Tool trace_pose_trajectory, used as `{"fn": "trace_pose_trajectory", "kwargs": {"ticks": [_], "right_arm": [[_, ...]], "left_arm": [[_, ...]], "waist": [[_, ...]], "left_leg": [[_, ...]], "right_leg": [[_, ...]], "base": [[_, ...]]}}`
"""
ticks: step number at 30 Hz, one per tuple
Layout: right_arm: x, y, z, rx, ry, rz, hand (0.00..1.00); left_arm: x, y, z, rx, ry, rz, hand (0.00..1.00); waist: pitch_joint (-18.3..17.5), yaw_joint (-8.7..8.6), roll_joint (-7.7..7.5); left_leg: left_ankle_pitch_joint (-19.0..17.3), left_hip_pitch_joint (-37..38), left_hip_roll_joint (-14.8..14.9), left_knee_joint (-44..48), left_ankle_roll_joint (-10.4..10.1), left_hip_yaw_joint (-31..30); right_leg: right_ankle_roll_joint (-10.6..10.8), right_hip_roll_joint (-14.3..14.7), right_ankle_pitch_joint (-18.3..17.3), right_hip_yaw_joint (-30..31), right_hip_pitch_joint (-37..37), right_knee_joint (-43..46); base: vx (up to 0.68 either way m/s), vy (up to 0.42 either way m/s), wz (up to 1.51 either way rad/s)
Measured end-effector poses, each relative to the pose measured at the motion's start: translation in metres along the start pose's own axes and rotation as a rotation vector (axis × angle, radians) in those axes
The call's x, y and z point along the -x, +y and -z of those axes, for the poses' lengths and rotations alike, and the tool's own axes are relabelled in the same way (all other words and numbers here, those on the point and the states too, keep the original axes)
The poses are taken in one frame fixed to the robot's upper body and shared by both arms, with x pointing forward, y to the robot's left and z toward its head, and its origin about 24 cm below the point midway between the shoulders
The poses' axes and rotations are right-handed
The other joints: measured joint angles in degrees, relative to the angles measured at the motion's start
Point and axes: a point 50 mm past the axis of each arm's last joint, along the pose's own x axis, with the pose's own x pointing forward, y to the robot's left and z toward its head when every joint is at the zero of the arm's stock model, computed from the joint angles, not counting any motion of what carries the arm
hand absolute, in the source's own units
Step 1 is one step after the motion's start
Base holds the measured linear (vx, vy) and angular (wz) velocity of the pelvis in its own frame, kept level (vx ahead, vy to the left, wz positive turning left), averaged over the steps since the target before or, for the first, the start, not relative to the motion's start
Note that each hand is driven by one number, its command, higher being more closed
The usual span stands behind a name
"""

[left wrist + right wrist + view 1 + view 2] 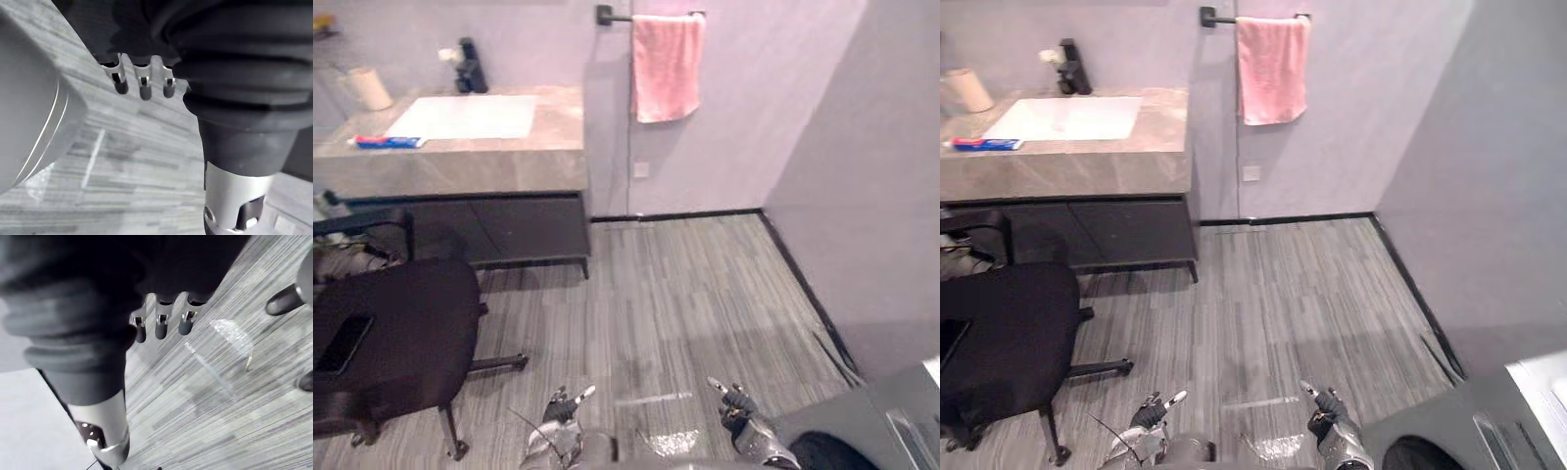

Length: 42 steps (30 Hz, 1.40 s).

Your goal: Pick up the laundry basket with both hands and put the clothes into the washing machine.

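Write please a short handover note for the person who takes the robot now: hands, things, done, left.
Left hand: open, empty, low over the floor.
Right hand: open, empty, level with it.
Grey machine at the robot's right, likely the washer; whether its door is open, I cannot tell.
Basket: I cannot tell where it is.
Done: nothing that I can see.
Left: find the basket, lift it with both hands, load the clothes.

Bathroom of a home, seen from where I stand. A stone vanity counter (509, 162) carries a white basin (470, 116) and a toothpaste tube (386, 142). A pink towel (667, 67) hangs just right of it.
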Motion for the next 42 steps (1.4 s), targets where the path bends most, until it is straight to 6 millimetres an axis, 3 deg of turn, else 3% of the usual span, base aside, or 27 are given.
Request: {"fn": "trace_pose_trajectory", "kwargs": {"ticks": [1, 2, 3, 6, 8, 10, 13, 15, 17, 20, 23, 25, 27, 28, 29, 30, 33, 34, 39, 42], "right_arm": [[0.000, -0.003, -0.004, -0.015, -0.017, 0.010, 0.00], [0.000, -0.005, -0.002, -0.043, -0.012, 0.022, 0.00], [0.000, -0.003, 0.001, -0.056, -0.002, 0.019, 0.00], [0.000, 0.008, 0.006, -0.079, 0.010, -0.005, 0.00], [0.003, -0.005, 0.017, -0.102, 0.044, 0.035, 0.00], [0.008, -0.019, 0.028, -0.118, 0.068, 0.073, 0.00], [0.012, -0.030, 0.036, -0.121, 0.089, 0.106, 0.00], [0.014, -0.039, 0.040, -0.097, 0.097, 0.122, 0.00], [0.016, -0.044, 0.043, -0.093, 0.099, 0.126, 0.00], [0.015, -0.042, 0.039, -0.093, 0.088, 0.119, 0.00], [0.014, -0.044, 0.037, -0.089, 0.088, 0.125, 0.00], [0.013, -0.041, 0.037, -0.079, 0.101, 0.120, 0.00], [0.014, -0.043, 0.043, -0.074, 0.132, 0.130, 0.00], [0.016, -0.046, 0.050, -0.074, 0.163, 0.141, 0.00], [0.017, -0.047, 0.054, -0.073, 0.181, 0.146, 0.00], [0.016, -0.055, 0.052, -0.061, 0.189, 0.164, 0.00], [0.013, -0.071, 0.032, -0.018, 0.147, 0.196, 0.00], [0.013, -0.074, 0.027, -0.002, 0.136, 0.200, 0.00], [0.012, -0.074, 0.023, 0.049, 0.111, 0.188, 0.00], [0.015, -0.082, 0.028, 0.062, 0.124, 0.204, 0.00]], "left_arm": [[0.000, -0.006, 0.003, -0.009, 0.010, 0.017, 0.00], [0.000, -0.003, 0.003, -0.044, 0.018, 0.019, 0.00], [-0.001, -0.001, 0.000, -0.060, 0.008, 0.015, 0.00], [0.000, 0.011, 0.005, -0.081, 0.034, -0.016, 0.00], [0.003, 0.019, 0.014, -0.091, 0.067, -0.033, 0.00], [0.003, 0.022, 0.016, -0.102, 0.076, -0.038, 0.00], [0.003, 0.023, 0.016, -0.105, 0.077, -0.041, 0.00], [0.003, 0.023, 0.013, -0.115, 0.071, -0.039, 0.00], [0.002, 0.023, 0.013, -0.124, 0.068, -0.038, 0.00], [0.002, 0.023, 0.013, -0.123, 0.067, -0.044, 0.00], [0.004, 0.027, 0.015, -0.123, 0.070, -0.061, 0.00], [0.005, 0.034, 0.018, -0.134, 0.080, -0.074, 0.00], [0.006, 0.042, 0.019, -0.180, 0.093, -0.080, 0.00], [0.008, 0.049, 0.021, -0.191, 0.101, -0.096, 0.00], [0.008, 0.053, 0.019, -0.197, 0.099, -0.104, 0.00], [0.010, 0.056, 0.027, -0.196, 0.136, -0.115, 0.00], [0.012, 0.042, 0.040, -0.174, 0.181, -0.085, 0.00], [0.012, 0.040, 0.043, -0.167, 0.186, -0.082, 0.00], [0.011, 0.042, 0.039, -0.163, 0.174, -0.087, 0.00], [0.011, 0.044, 0.036, -0.166, 0.167, -0.091, 0.00]], "waist": [[-0.09, -0.24, 0.95], [-0.39, -0.05, -0.91], [-0.90, 0.28, -3.15], [-0.93, 0.36, -3.36], [-1.66, 0.18, -2.72], [-1.95, 0.09, -2.85], [-1.78, -0.01, -3.04], [-1.27, -0.07, -4.35], [-1.37, -0.13, -4.43], [-1.49, 0.04, -4.16], [-1.60, 0.11, -3.21], [-1.77, 0.00, -3.32], [-2.65, -0.40, -4.51], [-3.51, -0.93, -5.82], [-3.99, -1.23, -6.69], [-4.55, -1.11, -5.38], [-4.23, -1.34, -0.18], [-4.24, -1.27, 0.45], [-3.91, -1.54, 0.06], [-3.56, -1.49, -0.07]], "left_leg": [[2.20, 0.05, 0.43, -4.42, 3.59, 1.09], [3.29, 0.96, -2.75, -7.82, 5.20, 1.72], [5.15, 2.32, -4.92, -11.71, 6.04, 1.96], [9.80, 6.96, -6.96, -21.43, 6.77, 1.72], [13.99, 12.69, -7.47, -32.81, 6.36, 0.74], [15.48, 14.59, -7.93, -37.45, 6.30, 0.61], [15.17, 15.00, -8.47, -37.31, 6.71, 0.75], [14.62, 17.38, -10.10, -37.25, 7.49, 0.04], [13.76, 18.86, -10.73, -37.23, 8.38, -0.79], [13.17, 19.37, -9.78, -37.24, 8.30, -1.56], [12.03, 19.62, -6.95, -35.84, 6.64, -1.44], [10.52, 17.86, -5.37, -33.61, 5.12, -1.48], [9.84, 17.05, -4.98, -32.63, 3.09, -2.45], [10.09, 17.07, -5.27, -32.90, 1.63, -3.12], [10.37, 17.21, -5.49, -33.36, 0.74, -3.23], [11.38, 18.05, -3.25, -34.53, -1.33, -3.83], [12.53, 18.69, 2.21, -34.73, -3.92, -5.07], [13.10, 19.32, 3.94, -34.45, -4.87, -5.48], [13.19, 17.26, 8.26, -32.46, -5.29, -7.98], [13.27, 15.44, 7.99, -29.82, -4.95, -7.40]], "right_leg": [[0.91, 0.53, -1.33, -0.39, 0.13, 0.79], [1.13, -2.46, -4.08, 2.24, -0.79, 1.59], [0.93, -4.14, -4.35, 3.90, -0.99, 1.47], [0.18, -5.15, -1.09, 5.83, -1.20, 1.35], [0.33, -5.09, 1.65, 5.92, -0.91, 1.09], [0.42, -5.44, 1.92, 6.36, -1.75, 2.47], [0.49, -6.18, 1.88, 6.73, -3.96, 8.03], [1.76, -8.14, 2.65, 7.55, -7.60, 19.79], [2.62, -9.07, 2.36, 10.16, -10.68, 27.39], [3.36, -12.26, 0.43, 10.33, -14.11, 28.54], [3.65, -14.74, 0.63, 10.40, -14.04, 17.69], [4.77, -14.41, 1.46, 12.71, -13.87, 10.62], [7.27, -14.68, 3.18, 14.22, -13.80, 4.86], [8.73, -14.75, 6.43, 13.57, -12.64, 1.04], [10.05, -15.00, 6.87, 12.76, -11.95, -0.51], [10.94, -13.52, 4.19, 11.24, -9.87, -3.17], [8.37, -7.39, 4.55, 9.54, -8.74, -3.35], [7.15, -5.55, 3.97, 9.31, -8.39, -2.59], [3.64, -1.59, 1.20, 6.47, -8.86, -1.23], [3.02, -1.72, 0.05, 5.06, -8.71, -0.37]], "base": [[0.17, 0.146, 0.96], [0.15, 0.143, 0.79], [0.14, 0.140, 0.66], [0.12, 0.117, 0.15], [0.08, 0.097, 0.08], [0.05, 0.038, 0.04], [0.04, 0.029, -0.04], [0.07, 0.035, 0.15], [0.10, 0.002, 0.32], [0.06, -0.021, 0.24], [0.06, -0.128, 0.06], [0.00, -0.183, -0.06], [0.06, -0.350, 0.19], [0.11, -0.441, 0.30], [0.14, -0.594, 0.15], [0.10, -0.467, 0.03], [0.06, -0.361, -0.04], [0.03, -0.364, -0.07], [-0.06, -0.183, 0.18], [-0.07, -0.062, 0.33]]}}
